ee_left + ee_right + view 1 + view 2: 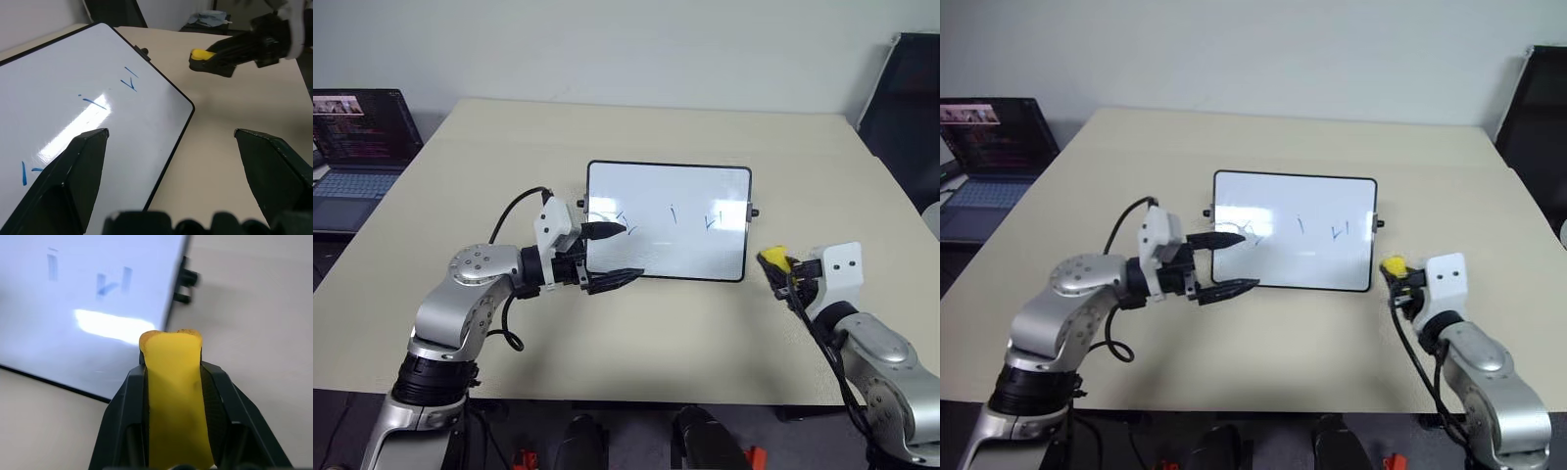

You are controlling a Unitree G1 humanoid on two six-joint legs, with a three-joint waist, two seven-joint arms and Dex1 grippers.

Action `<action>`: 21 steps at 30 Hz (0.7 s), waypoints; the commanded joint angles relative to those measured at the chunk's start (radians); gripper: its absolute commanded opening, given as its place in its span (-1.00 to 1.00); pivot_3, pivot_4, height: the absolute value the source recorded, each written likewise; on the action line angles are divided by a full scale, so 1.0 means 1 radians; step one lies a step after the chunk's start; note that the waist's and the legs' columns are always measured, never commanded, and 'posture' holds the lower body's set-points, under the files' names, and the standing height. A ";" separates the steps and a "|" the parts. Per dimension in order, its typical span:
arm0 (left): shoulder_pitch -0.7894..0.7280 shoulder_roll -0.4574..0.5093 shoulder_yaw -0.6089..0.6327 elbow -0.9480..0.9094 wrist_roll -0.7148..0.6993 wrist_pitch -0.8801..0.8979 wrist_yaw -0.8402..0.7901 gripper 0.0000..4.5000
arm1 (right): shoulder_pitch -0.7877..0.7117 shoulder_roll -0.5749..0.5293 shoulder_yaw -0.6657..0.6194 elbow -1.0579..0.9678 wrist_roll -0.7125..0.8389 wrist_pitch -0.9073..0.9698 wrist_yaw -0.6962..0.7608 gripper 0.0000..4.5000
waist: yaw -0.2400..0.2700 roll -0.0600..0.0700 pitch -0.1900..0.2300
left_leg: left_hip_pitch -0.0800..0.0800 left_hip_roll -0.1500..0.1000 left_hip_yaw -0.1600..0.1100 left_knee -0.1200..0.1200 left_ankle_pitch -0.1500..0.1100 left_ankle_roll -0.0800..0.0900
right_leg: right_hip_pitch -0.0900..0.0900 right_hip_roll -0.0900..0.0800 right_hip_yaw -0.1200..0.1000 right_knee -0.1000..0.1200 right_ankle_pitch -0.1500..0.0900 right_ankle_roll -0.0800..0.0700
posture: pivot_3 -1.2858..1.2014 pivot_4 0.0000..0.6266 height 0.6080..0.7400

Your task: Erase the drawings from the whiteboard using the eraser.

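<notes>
**Eraser held beside the board**

The eraser (174,396) is clamped in the right end effector (779,269), just off the whiteboard (668,221)'s right edge. The left end effector (613,256) is spread wide over the board's left corner. Three drawings (672,216) are seen unerased on the whiteboard.

Both arms have rounded silver-grey shells with black joints. A white block sits at each wrist, and black cables loop alongside. The left gripper (615,257) and right gripper (773,264) have black pointed fingers.
</notes>
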 commanded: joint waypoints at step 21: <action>-0.045 -0.030 0.019 0.016 -0.029 -0.058 -0.044 1.00 | -0.486 0.059 0.303 0.610 -0.352 -0.460 -0.053 -0.51 | -0.002 0.000 0.000 | -0.001 0.000 -0.001 -0.002 0.000 0.000 | 0.000 0.000 -0.002 -0.001 0.002 0.004 | 0.03 -0.52 1.00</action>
